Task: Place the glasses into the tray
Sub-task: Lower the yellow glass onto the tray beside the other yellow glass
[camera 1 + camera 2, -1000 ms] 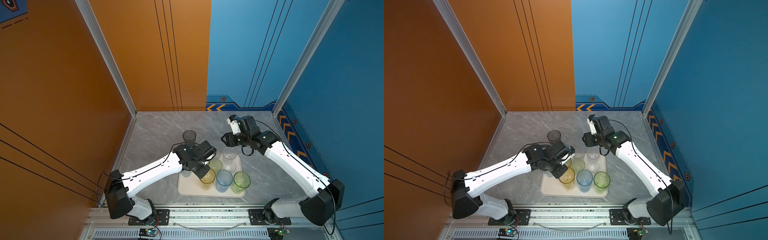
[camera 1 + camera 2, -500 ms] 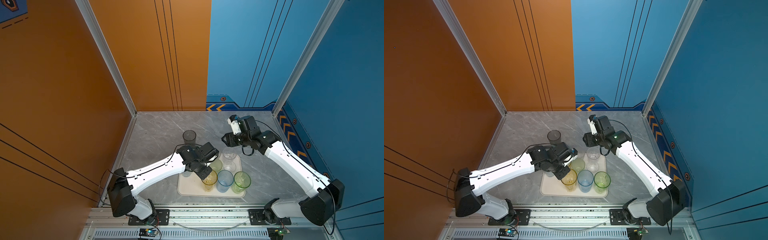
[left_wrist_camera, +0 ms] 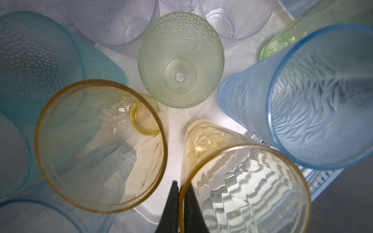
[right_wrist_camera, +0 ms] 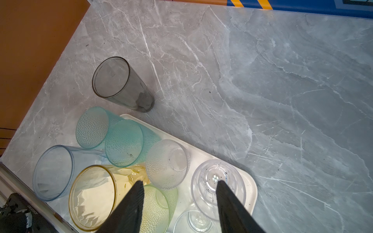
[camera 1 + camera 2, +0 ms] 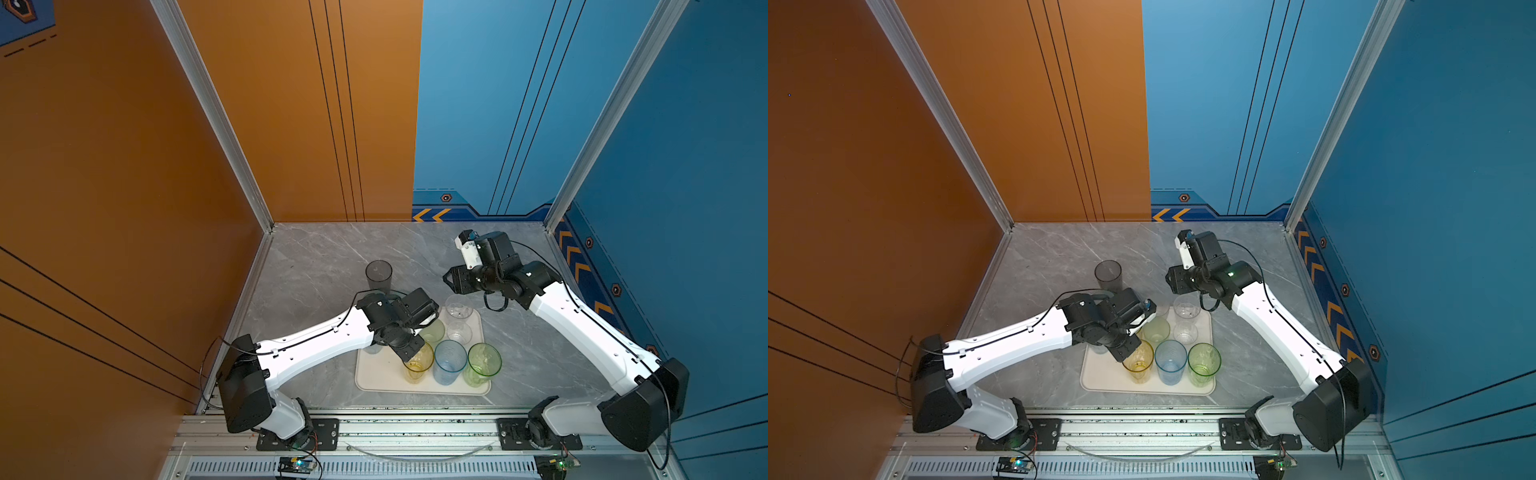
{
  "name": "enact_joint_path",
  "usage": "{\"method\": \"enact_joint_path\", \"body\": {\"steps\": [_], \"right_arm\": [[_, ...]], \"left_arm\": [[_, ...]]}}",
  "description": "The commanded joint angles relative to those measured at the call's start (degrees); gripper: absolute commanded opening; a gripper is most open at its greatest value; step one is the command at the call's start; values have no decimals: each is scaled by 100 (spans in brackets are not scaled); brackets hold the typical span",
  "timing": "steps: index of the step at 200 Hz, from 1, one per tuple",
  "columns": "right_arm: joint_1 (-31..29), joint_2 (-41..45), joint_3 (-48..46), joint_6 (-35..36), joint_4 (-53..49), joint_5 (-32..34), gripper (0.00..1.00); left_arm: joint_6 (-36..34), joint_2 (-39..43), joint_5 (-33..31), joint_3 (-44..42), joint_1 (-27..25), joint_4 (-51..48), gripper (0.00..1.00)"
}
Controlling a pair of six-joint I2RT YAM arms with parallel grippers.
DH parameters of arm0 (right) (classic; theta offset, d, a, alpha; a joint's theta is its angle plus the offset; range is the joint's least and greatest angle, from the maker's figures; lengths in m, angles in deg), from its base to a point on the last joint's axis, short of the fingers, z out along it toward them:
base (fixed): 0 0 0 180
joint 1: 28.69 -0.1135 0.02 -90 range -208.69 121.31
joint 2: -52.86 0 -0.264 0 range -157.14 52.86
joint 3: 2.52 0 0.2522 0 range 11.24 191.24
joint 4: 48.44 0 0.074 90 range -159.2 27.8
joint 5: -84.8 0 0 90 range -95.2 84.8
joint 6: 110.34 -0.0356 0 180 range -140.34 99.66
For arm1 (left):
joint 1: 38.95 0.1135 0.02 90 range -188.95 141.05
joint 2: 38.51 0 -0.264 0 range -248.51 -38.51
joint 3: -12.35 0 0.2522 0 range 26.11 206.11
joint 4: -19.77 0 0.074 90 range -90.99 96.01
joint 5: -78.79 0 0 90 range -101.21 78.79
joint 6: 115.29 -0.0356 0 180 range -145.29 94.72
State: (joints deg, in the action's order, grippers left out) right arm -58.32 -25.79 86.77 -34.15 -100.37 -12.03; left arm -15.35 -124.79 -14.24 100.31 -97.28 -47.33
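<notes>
Round the left hand (image 3: pixel 180 184), glasses (image 3: pixel 180 60) crowd its pinched yellow glass (image 3: pixel 242 191).

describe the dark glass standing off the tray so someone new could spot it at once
Find the cream-white tray near the front of the grey marble tabletop. Just past its far left corner, toward the orange wall, a tall tumbler stands upright on the bare marble. It is the only smoke-grey glass; every other one is yellow, blue, green, teal or clear.
</notes>
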Motion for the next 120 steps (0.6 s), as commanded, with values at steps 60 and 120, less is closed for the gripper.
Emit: {"method": "enact_joint_path", "body": {"steps": [60,120], "right_arm": [[1,-62,108,49,-217,92,57],[-24,-81,145,53,-251,116,57]], "left_arm": [[6,32,-189,-225,-72,216,0],[9,50,-169,-309,-79,232,0]]}}
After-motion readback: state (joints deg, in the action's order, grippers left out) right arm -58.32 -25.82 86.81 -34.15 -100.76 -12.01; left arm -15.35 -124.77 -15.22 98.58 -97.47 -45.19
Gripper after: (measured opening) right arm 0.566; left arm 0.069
